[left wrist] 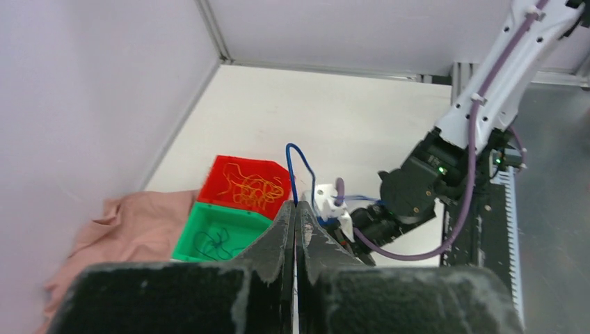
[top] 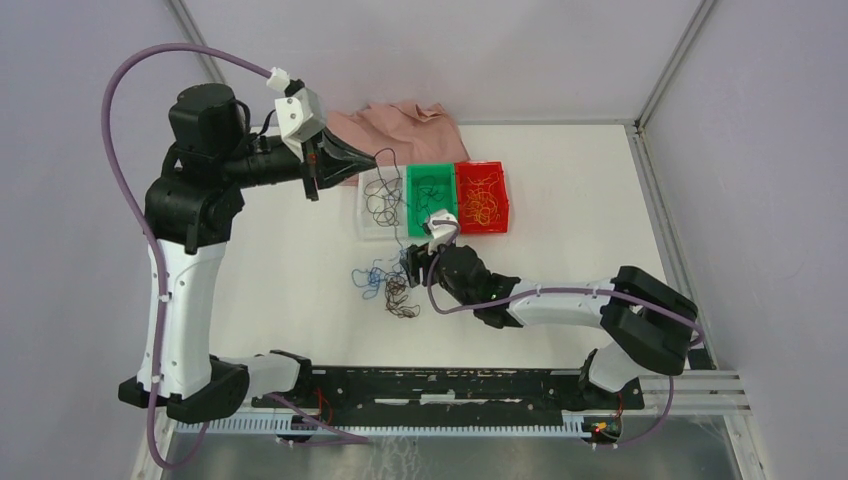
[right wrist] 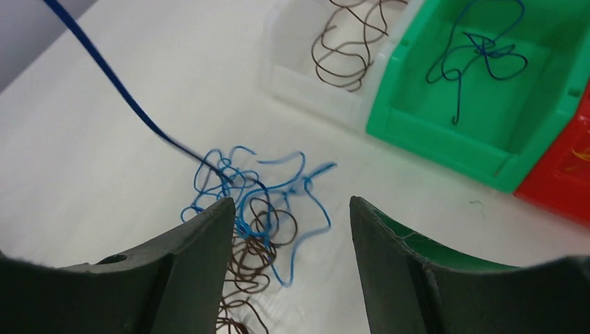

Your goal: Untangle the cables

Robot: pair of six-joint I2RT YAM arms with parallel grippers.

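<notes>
A loose tangle of blue and dark brown cables (right wrist: 250, 229) lies on the tabletop (top: 300, 250). The right gripper (right wrist: 291, 203) hovers just above it, jaws wide apart and holding nothing. One blue strand (right wrist: 104, 66) rises taut into the closed left gripper (left wrist: 296, 216) (the left wrist view shows the pinch), near the bins (top: 432, 167).

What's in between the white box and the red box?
The green bin sits between them, holding blue cables; the top view shows it.
</notes>
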